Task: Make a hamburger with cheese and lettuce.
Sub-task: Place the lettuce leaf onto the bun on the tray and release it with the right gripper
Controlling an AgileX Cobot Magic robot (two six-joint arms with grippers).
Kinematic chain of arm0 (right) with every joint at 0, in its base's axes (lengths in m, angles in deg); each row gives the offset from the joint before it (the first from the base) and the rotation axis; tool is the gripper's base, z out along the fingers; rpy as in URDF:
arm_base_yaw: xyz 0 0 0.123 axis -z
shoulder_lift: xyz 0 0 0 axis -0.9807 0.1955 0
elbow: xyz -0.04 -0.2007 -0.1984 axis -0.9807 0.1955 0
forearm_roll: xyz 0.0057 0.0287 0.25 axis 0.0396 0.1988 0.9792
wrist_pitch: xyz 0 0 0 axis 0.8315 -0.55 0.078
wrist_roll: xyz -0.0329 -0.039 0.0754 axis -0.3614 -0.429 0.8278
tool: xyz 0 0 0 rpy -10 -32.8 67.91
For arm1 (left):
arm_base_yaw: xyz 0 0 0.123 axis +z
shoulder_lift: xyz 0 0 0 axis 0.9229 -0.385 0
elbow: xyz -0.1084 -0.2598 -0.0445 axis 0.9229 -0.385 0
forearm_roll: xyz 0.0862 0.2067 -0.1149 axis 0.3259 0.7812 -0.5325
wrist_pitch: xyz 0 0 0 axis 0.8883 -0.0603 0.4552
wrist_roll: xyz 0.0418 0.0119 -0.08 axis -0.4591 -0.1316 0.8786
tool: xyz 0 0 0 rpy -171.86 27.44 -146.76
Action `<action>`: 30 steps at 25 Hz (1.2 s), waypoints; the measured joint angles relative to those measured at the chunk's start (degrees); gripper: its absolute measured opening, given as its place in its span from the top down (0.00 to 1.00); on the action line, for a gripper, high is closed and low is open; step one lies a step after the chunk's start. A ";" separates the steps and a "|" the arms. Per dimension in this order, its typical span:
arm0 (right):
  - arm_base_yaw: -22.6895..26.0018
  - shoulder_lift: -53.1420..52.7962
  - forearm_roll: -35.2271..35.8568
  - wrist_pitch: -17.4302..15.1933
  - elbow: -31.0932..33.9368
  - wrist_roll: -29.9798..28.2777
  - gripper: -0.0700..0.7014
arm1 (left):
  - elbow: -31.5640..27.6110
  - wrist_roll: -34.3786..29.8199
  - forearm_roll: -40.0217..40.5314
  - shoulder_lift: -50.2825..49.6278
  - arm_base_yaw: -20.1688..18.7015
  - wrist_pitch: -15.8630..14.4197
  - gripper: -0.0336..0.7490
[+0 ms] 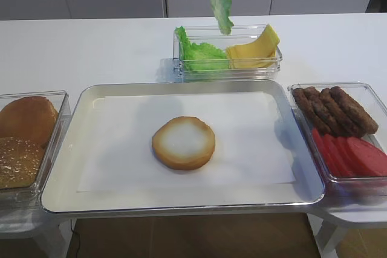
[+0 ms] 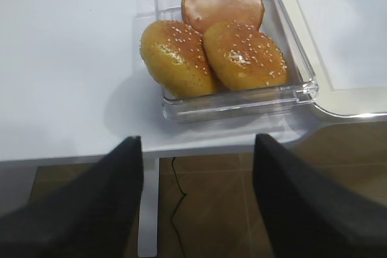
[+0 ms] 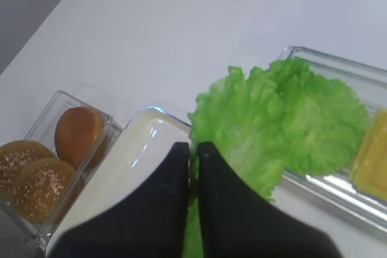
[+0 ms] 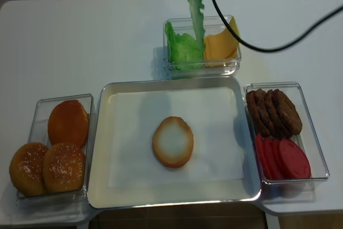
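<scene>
Black right gripper [image 3: 194, 149] pinching frilly floppy lettuce [image 3: 242, 125], hanging

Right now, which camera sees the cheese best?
The exterior high view: the cheese shows clearly in its box. The realsense view shows it smaller; the right wrist catches only a blurred edge; the left wrist misses it.

No readable text, label, brand or number appears on anything
</scene>
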 joint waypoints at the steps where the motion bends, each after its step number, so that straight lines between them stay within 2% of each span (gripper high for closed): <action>1: 0.00 -1.82 0.00 0.48 2.67 0.00 0.85 | 0.00 0.00 0.00 0.00 0.00 0.00 0.40; 4: 0.00 -6.89 -0.22 1.40 10.53 0.11 0.85 | 0.00 0.00 0.00 0.00 0.00 0.00 0.40; 11: -0.13 -12.95 -0.37 2.49 23.56 0.45 0.85 | 0.00 0.00 0.00 0.00 0.00 0.00 0.40; 14: -1.62 -13.29 -2.19 5.14 27.00 1.95 0.85 | 0.00 0.00 0.00 0.00 0.00 0.00 0.40; 19: -8.05 -13.29 -11.87 11.59 29.93 10.33 0.85 | 0.00 0.00 0.00 0.00 0.00 0.00 0.40; 22: -11.01 -13.29 -17.49 14.22 30.72 16.47 0.85 | 0.00 0.00 0.00 0.00 0.00 0.00 0.40; 25: -12.28 -13.29 -19.95 15.90 30.84 18.86 0.85 | 0.00 0.00 0.00 0.00 0.00 0.00 0.40; 30: -12.50 -11.31 -20.44 16.36 30.93 20.56 0.85 | 0.00 0.00 0.00 0.00 0.00 0.00 0.40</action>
